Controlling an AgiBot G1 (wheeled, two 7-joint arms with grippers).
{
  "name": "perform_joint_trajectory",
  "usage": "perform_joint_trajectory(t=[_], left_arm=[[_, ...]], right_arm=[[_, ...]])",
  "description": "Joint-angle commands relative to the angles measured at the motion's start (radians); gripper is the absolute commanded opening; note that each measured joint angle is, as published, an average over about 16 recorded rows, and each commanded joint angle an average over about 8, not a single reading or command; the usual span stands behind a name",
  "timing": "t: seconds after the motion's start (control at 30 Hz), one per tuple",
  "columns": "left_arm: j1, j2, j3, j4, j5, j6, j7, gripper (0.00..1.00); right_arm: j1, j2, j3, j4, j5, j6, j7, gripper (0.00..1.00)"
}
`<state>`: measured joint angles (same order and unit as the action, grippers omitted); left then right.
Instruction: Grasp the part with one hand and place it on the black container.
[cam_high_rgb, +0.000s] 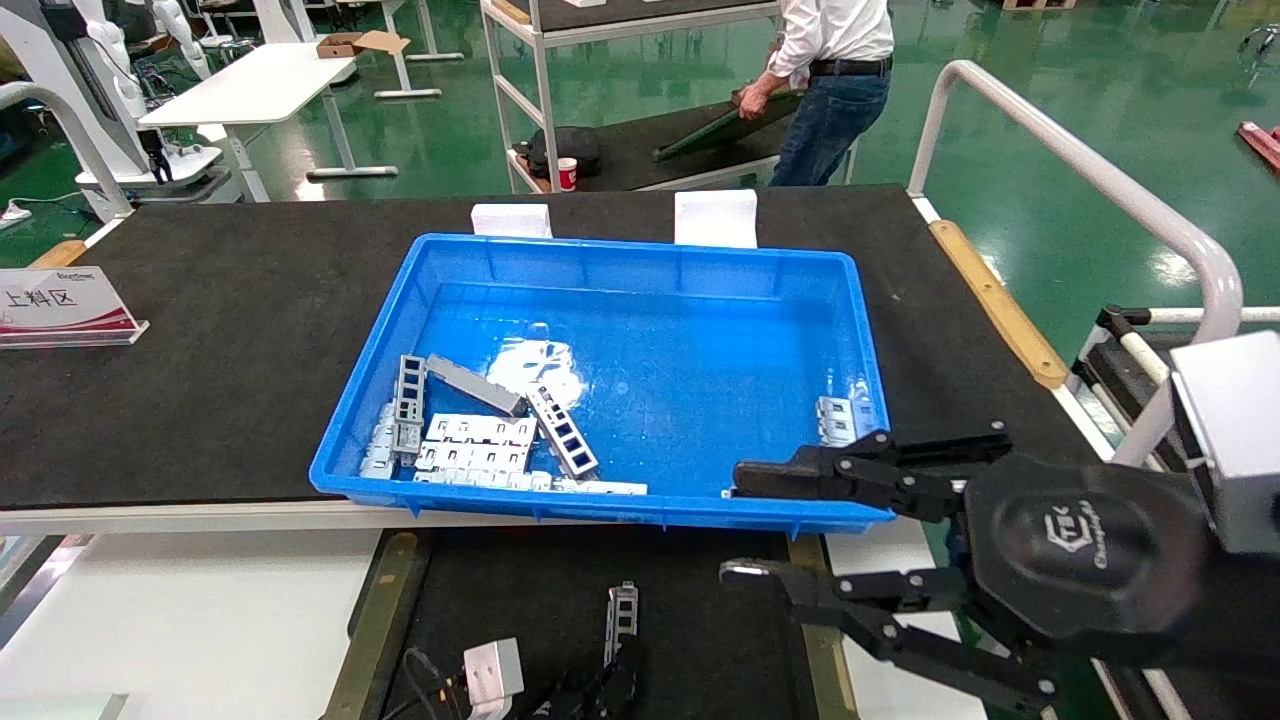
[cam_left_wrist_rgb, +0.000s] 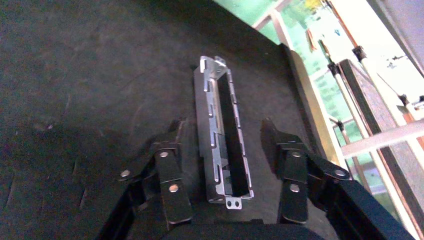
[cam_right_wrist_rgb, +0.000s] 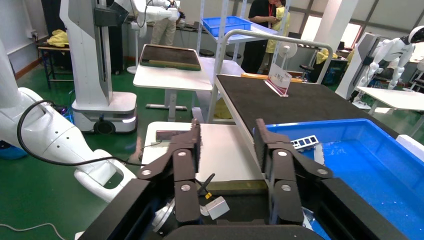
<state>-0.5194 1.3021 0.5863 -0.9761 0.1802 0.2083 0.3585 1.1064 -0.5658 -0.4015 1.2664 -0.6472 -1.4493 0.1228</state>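
The part (cam_left_wrist_rgb: 220, 135), a narrow silver-grey frame strip, lies flat on the black container (cam_left_wrist_rgb: 100, 75). My left gripper (cam_left_wrist_rgb: 223, 125) is open around it, with a gap between the part and each finger. In the head view the part (cam_high_rgb: 621, 610) lies on the black container (cam_high_rgb: 520, 600) near the bottom edge, with the left gripper (cam_high_rgb: 610, 685) just below it. My right gripper (cam_high_rgb: 735, 530) is open and empty, and hovers by the near right corner of the blue bin (cam_high_rgb: 640, 262). It also shows in the right wrist view (cam_right_wrist_rgb: 226, 132).
The blue bin holds more frame strips (cam_high_rgb: 562, 430), flat notched plates (cam_high_rgb: 480, 430) and a plain grey bar (cam_high_rgb: 475, 384) at its near left, and one piece (cam_high_rgb: 836, 418) at its right wall. A sign (cam_high_rgb: 62, 305) stands far left. A white rail (cam_high_rgb: 1090, 180) runs on the right.
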Motion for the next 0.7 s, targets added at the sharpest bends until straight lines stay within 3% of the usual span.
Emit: perform_joint_trajectory(t=[0.03, 0.4, 0.7], left_arm=[[0.004, -0.006, 0.002, -0.01, 0.006, 0.012, 0.01, 1.0], [0.0, -0.197, 0.141, -0.09, 0.103, 0.235, -0.001, 1.0], [-0.078, -0.348, 0.262, -0.147, 0.186, 0.4, -0.094, 1.0]], right_arm=[[0.0, 0.0, 0.0, 0.0, 0.0, 0.0, 0.0, 1.0], [0.0, 0.0, 0.0, 0.0, 0.0, 0.0, 0.0, 1.0], [0.0, 0.0, 0.0, 0.0, 0.0, 0.0, 0.0, 1.0]])
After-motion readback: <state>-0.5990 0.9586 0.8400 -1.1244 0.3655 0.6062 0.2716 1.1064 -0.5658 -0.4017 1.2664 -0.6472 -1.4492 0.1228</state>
